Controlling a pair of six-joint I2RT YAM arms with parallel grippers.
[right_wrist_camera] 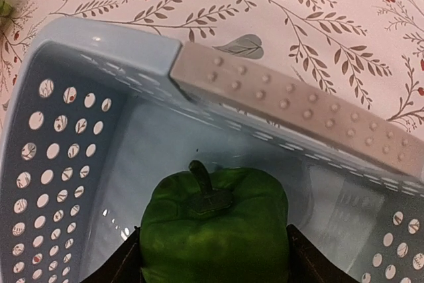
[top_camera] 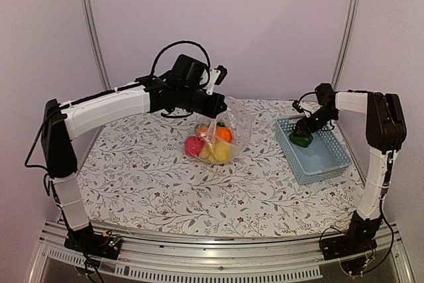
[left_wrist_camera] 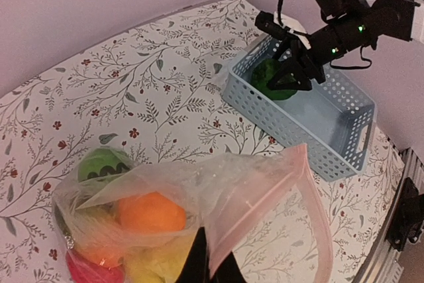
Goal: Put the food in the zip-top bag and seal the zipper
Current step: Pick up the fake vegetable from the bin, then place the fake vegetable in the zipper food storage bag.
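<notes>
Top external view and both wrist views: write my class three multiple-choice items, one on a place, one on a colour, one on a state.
1. Where is the green plastic toy pepper?
A. in the light-blue slotted plastic basket
B. in the clear zip-top plastic bag
C. hanging in mid-air

2. In the left wrist view, the round toy fruit at the bag's middle is:
A. blue
B. orange
C. black

3. The left tool is:
A. open above the basket
B. shut on the bag's edge
C. shut on the pepper

Answers:
1 A, the basket's walls surround it.
2 B, it shows orange through the plastic.
3 B, its fingers meet on the plastic.
</notes>
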